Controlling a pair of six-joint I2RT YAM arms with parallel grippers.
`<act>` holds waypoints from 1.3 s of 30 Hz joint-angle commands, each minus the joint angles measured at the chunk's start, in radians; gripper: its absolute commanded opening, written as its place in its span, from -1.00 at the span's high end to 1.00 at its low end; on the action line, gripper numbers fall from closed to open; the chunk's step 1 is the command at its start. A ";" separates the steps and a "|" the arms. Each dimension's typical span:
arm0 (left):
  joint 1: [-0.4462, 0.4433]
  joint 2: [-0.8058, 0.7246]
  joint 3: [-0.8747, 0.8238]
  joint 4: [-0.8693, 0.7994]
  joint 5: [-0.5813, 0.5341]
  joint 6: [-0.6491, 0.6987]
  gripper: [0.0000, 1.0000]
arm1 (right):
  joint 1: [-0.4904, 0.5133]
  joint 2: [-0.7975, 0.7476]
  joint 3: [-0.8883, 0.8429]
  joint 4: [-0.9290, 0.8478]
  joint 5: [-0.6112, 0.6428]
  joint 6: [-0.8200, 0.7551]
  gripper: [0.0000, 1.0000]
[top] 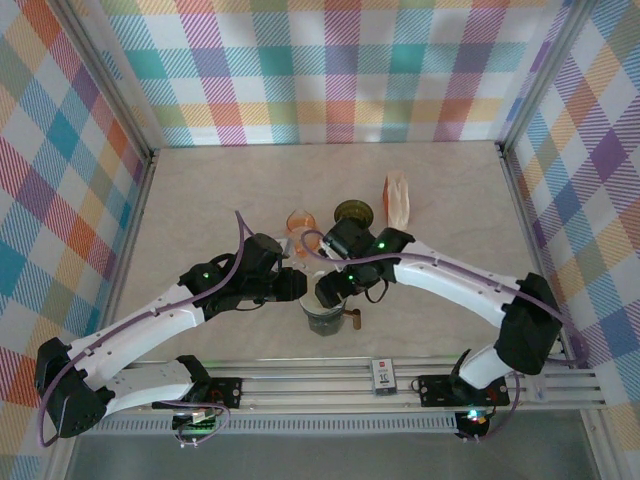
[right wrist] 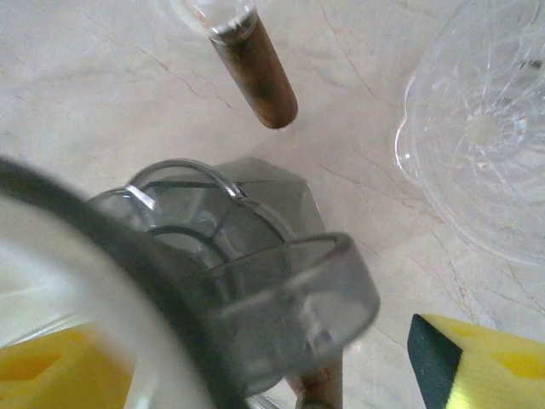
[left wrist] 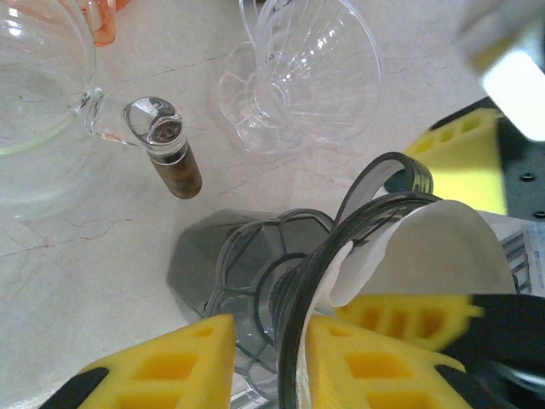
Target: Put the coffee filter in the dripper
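**A white coffee filter sits curled inside the rim of a smoke-grey dripper, which stands on a smoke-grey carafe between two robot arms.**

The left end effector is part open around the dripper's rim, apparently ready to stop it tipping while the paper goes in; the right end effector stands released, its fingers spread wide to either side of the filter, one of them clear of the dripper's handle with bare desk between. The filter looks lodged but perhaps not pressed against the wall, so a gentle settling may remain. Just beyond the dripper lie a carafe with a wood-tipped handle and a clear glass funnel, both apart from it. Both arms crowd the dripper's flanks, so the freest exit for the right arm seems to be straight up.
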 commanded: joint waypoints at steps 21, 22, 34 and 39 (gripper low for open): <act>0.013 -0.138 -0.011 -0.004 -0.087 -0.037 -0.18 | 0.005 -0.293 -0.073 0.098 0.121 0.072 -0.70; 0.019 -0.152 -0.013 -0.011 -0.102 -0.046 -0.19 | 0.005 -0.309 -0.079 0.104 0.141 0.078 -0.70; 0.328 -0.075 -0.143 0.109 -0.008 -0.086 -0.07 | -0.016 -0.431 -0.216 0.120 0.248 0.145 -0.71; 0.364 0.010 -0.140 0.162 -0.036 -0.076 -0.11 | -0.032 -0.491 -0.279 0.104 0.247 0.169 -0.71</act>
